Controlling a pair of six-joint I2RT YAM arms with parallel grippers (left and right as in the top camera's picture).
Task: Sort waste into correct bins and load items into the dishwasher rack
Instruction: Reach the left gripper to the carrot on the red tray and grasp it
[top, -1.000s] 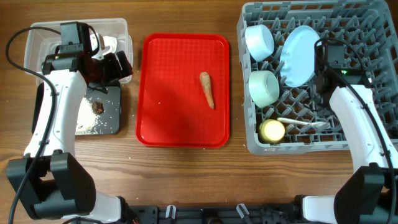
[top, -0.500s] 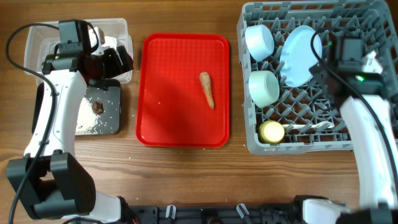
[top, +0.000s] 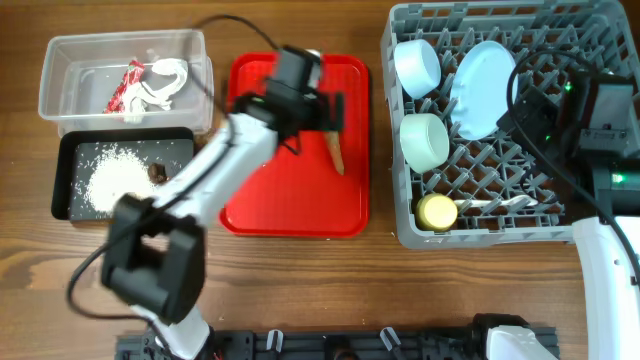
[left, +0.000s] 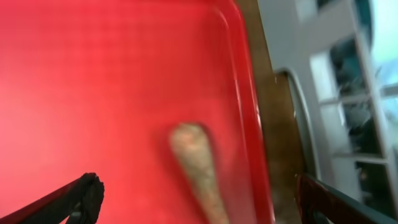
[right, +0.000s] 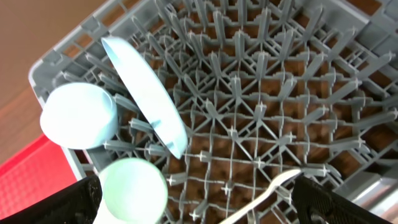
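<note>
The orange-brown carrot-like root (left: 196, 168) could be pushed aside if clamped off-centre by the wide-open left gripper (left: 199, 202) (right gripper (right: 198, 202) open too).

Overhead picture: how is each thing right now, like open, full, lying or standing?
carrot-like root: lying on the red tray, not gripped
left gripper: open, over the root
right gripper: open, empty, over the rack
clear tub: holds wrapper and tissue
black tray: holds rice and brown lump
plate: standing on edge in rack
white bowl: tilted in rack
teal bowl: tilted in rack
yellow cup: in rack
spoon: lying in rack
</note>
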